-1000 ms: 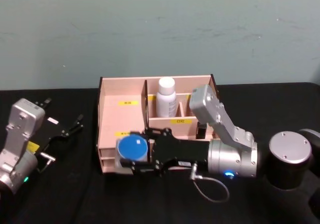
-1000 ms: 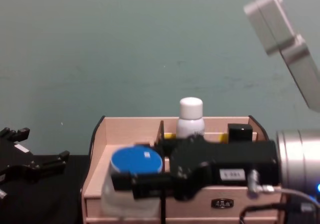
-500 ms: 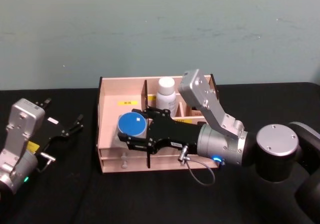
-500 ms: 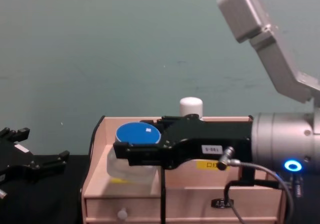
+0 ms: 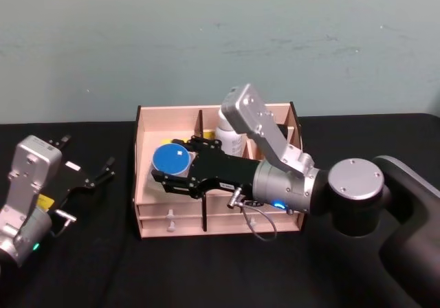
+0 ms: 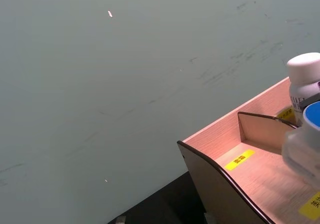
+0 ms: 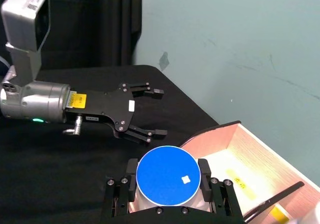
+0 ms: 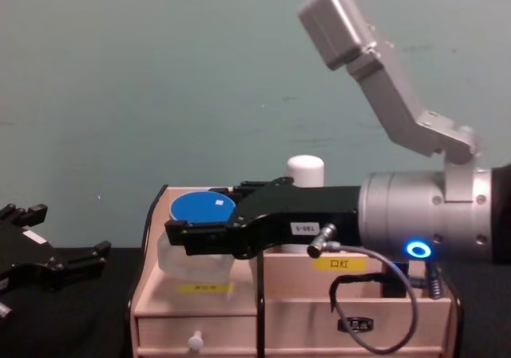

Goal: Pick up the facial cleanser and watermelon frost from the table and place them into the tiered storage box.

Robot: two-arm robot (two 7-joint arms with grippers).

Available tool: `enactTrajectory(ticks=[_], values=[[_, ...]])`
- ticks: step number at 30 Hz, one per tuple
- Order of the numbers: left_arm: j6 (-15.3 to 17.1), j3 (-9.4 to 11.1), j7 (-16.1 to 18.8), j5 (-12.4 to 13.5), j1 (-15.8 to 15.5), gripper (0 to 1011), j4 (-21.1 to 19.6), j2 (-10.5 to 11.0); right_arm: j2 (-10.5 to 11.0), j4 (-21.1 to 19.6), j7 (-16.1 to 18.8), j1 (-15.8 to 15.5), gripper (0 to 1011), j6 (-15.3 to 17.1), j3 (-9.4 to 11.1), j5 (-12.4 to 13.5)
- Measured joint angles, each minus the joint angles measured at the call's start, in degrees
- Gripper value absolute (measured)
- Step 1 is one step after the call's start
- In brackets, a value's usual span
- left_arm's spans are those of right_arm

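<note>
Clamped on a blue-lidded jar [image 5: 171, 159], the right gripper [image 5: 173, 177] holds it left of centre in the head view, above the large left compartment of the wooden storage box [image 5: 148, 184]. From the right wrist view the fingers [image 7: 205, 175] press the jar's clear sides just under the lid. It looks light, rigid and smooth, so a grip low on the body, not on the lid, seems safest against slipping. A white bottle [image 5: 231, 133] already stands in a rear compartment near the middle of the frame. At the far left edge, the left gripper [image 5: 89, 174] rests over the black table [image 5: 103, 267] with fingers spread apart, holding nothing.
</note>
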Motion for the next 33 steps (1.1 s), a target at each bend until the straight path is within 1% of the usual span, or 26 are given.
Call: enactTrajectory(ticks=[12, 22, 33], values=[[0.0, 0.0, 0.0, 0.0, 0.0, 1010, 0.0, 0.0, -2.01, 2.73, -0.81, 1.16, 732, 1.21, 0.05, -2.69], [0.0, 0.0, 0.0, 0.0, 0.0, 1010, 0.0, 0.0, -3.12, 4.49, -0.88, 1.6, 732, 1.91, 0.59, -3.81], [0.0, 0.0, 0.0, 0.0, 0.0, 1010, 0.0, 0.0, -4.44, 6.67, -0.31, 2.36, 732, 2.33, 0.37, -5.02]])
